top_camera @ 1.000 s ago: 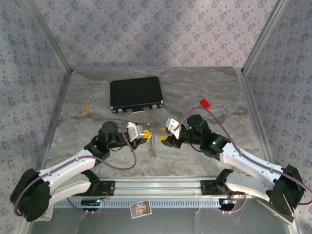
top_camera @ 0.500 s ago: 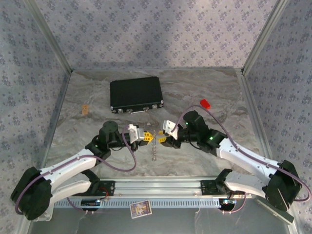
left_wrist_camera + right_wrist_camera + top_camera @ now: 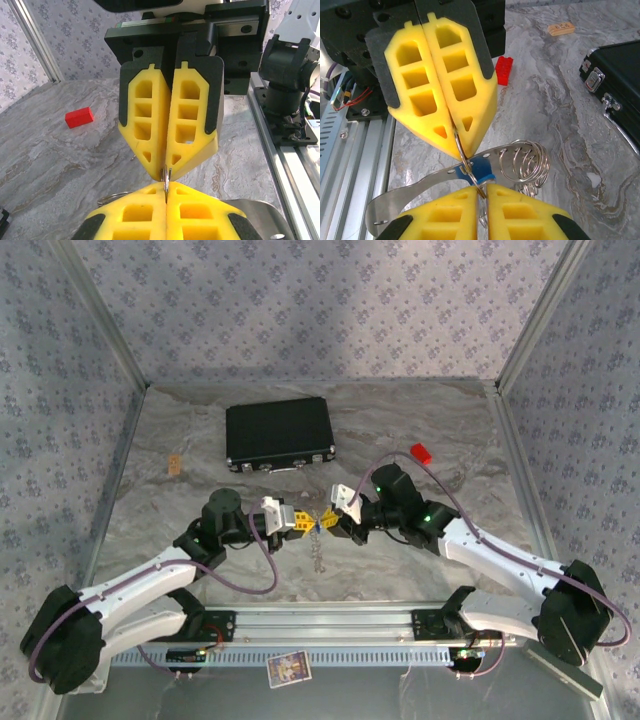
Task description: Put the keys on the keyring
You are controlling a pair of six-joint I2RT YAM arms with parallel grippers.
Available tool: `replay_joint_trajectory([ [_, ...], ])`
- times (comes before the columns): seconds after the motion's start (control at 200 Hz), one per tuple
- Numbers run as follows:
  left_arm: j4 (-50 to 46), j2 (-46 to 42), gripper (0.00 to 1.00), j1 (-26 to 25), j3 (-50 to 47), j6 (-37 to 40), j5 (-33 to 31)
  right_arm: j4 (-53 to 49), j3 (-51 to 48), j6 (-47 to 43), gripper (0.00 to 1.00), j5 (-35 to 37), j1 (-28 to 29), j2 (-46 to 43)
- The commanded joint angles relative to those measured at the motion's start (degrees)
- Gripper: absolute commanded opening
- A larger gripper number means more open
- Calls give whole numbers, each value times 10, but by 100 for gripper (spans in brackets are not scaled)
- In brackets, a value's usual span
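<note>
My left gripper [image 3: 301, 521] and right gripper [image 3: 330, 521] meet tip to tip above the table's middle. In the left wrist view my left gripper [image 3: 166, 193] is shut on a thin metal ring [image 3: 165, 176], and the right arm's yellow fingers [image 3: 150, 125] are around the same ring from the far side. In the right wrist view my right gripper [image 3: 482, 189] is slightly open around that ring [image 3: 462, 152]. Behind it hangs the blue-headed key [image 3: 481, 172]. The keyring [image 3: 415, 192] is a pale grey band carrying several wire rings [image 3: 526, 161]. A thin chain [image 3: 320, 552] dangles below.
A black case [image 3: 279, 433] lies shut at the back, also at the right edge [image 3: 620, 65]. A small red block [image 3: 420, 452] sits at the back right, and a tan tile [image 3: 175, 463] at the left. The aluminium rail [image 3: 330, 620] runs along the near edge.
My right gripper has moved left up to the left gripper and its jaws have narrowed around the ring. The left gripper has stayed shut and nearly still.
</note>
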Motion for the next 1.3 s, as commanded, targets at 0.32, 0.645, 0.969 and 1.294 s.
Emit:
replay_joint_trajectory([
  [0.32, 14, -10, 0, -5, 32, 12, 28, -22, 25, -5, 5, -38, -3, 10],
  [0.645, 57, -9, 0, -16, 27, -2, 6, 28, 15, 29, 13, -20, 6, 17],
  [0.969, 54, -5, 0, -16, 9, -10, -20, 83, -42, 5, 40, 29, 6, -57],
  [1.294, 72, 5, 0, -16, 9, -29, -2, 127, -51, 10, 39, -3, 15, -59],
])
